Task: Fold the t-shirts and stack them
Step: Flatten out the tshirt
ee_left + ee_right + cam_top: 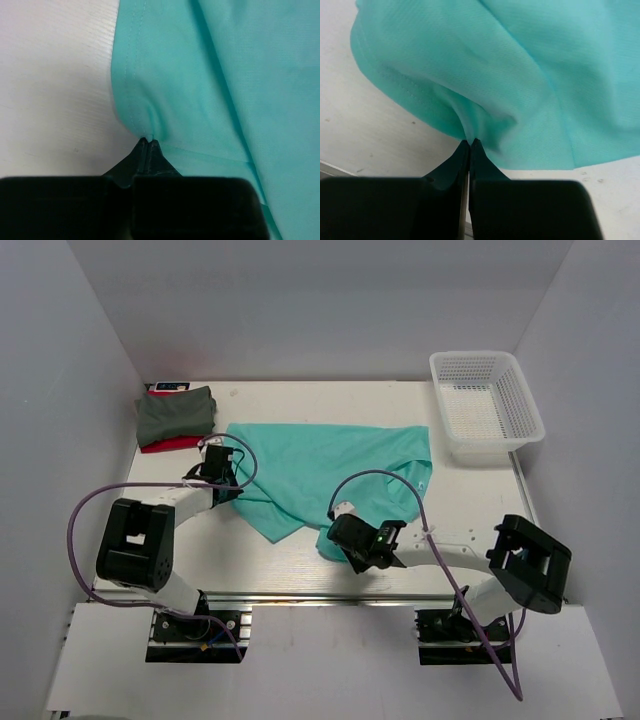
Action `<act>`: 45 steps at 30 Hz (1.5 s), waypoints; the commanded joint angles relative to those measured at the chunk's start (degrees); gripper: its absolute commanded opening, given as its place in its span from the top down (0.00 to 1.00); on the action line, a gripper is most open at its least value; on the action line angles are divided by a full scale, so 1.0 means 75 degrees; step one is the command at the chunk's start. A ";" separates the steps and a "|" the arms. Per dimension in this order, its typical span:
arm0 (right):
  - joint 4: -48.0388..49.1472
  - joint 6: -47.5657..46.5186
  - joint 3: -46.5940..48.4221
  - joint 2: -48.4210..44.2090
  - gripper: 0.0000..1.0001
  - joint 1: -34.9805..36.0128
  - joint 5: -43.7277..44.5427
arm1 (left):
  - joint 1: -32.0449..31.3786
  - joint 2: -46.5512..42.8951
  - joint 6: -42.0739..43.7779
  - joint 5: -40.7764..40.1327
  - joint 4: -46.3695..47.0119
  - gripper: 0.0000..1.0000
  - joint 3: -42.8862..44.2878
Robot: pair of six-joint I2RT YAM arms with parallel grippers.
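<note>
The teal shirt (pixel 330 465) lies spread at the middle of the table (pixel 270 555), its long axis running left to right and its far edge roughly parallel to the table's far edge. Its near side is bunched into two uneven lobes that reach toward the arm bases. Which end carries the collar cannot be told. The left gripper (pixel 234 490) has its jaws closed on the shirt's stitched left edge; in the left wrist view the fingertips meet on a small pucker of cloth, with bare tabletop to their left. The right gripper (pixel 338 532) is clamped on the near right lobe; in the right wrist view the hem gathers into its closed tips, with table surface showing below and on both sides. Bare tabletop shows along the near edge, at the near left, and between the shirt's right edge and the basket (pixel 527 400) at the far right corner. At the far left corner, a folded grey shirt (pixel 176 414) rests on a red shirt (pixel 165 445), near the teal shirt's far left corner but apart from it.
</note>
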 commanded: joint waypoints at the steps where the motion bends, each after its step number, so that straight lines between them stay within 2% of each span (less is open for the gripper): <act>1: -0.0122 0.0166 0.0371 -0.0360 1.00 -0.0020 0.0746 | -0.0007 -0.0716 0.0211 0.0097 0.0288 1.00 -0.0044; 8: 0.0274 0.0049 0.0828 -0.2597 1.00 -0.0617 0.3217 | -0.0007 -0.2052 0.0457 -0.0255 0.0170 1.00 0.0154; 9: 0.0369 -0.0265 0.0887 -0.3121 1.00 -0.0687 0.3788 | -0.0007 -0.2192 0.0457 -0.0255 0.0089 1.00 0.0225; 14: 0.0919 -0.0689 0.1576 -0.3876 1.00 -0.1273 0.4800 | -0.0007 -0.3001 0.0621 -0.0255 -0.0087 1.00 0.0308; 17: 0.1517 -0.2115 0.2139 -0.4251 1.00 -0.1472 0.5094 | -0.0007 -0.3459 0.0785 -0.0617 -0.0274 1.00 0.0600; 20: 0.1635 -0.2820 0.2913 -0.4368 1.00 -0.1577 0.5680 | -0.0007 -0.3927 0.1031 -0.0712 -0.0567 1.00 0.0998; 22: 0.1974 -0.3637 0.3218 -0.4497 1.00 -0.1613 0.5751 | -0.0007 -0.4359 0.1101 -0.0712 -0.0568 1.00 0.1174; 27: 0.2548 -0.4626 0.3710 -0.4673 1.00 -0.1695 0.5751 | -0.0007 -0.5204 0.1184 -0.0548 -0.0428 1.00 0.1503; 34: 0.2643 -0.5904 0.4824 -0.4720 1.00 -0.1649 0.5259 | -0.0007 -0.6165 0.1430 0.0166 -0.0264 1.00 0.2252; 40: 0.1941 -0.6232 0.5832 -0.4790 1.00 -0.1660 0.4546 | -0.0007 -0.6517 0.1430 0.0307 -0.0591 1.00 0.3107; 45: 0.0583 -0.6000 0.6989 -0.4978 1.00 -0.1648 0.2849 | 0.0063 -0.6869 0.1430 0.0553 -0.0662 1.00 0.3600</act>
